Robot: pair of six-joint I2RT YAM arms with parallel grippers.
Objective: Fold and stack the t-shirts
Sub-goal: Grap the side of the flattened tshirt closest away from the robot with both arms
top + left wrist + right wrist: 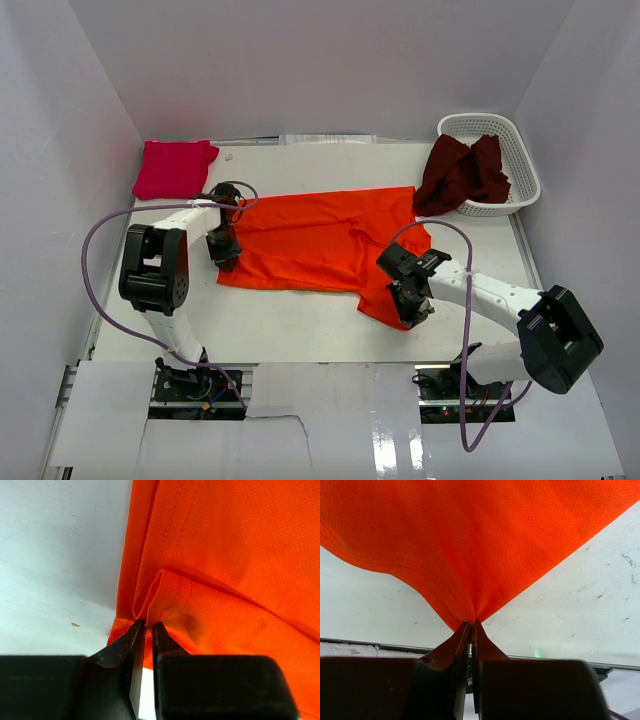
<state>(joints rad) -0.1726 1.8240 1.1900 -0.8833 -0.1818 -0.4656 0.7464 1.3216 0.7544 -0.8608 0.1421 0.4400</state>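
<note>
Left tool [148, 626] stands narrowed, its jaws pinching a fold of hem at the left edge of the orange t-shirt [320, 240]; right tool [471, 625] is clamped tight on that shirt's near right corner. Orange t-shirt lies spread across the middle of the surface [280, 320]; magenta t-shirt [173, 168] sits folded far left, maroon t-shirt [462, 172] drapes over the basket [522, 160] far right

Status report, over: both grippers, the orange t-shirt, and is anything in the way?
Left gripper pinches left edge of orange t-shirt. Right gripper shut on its near-right corner. Shirt spread out, only partly folded. Nothing lies on it.
</note>
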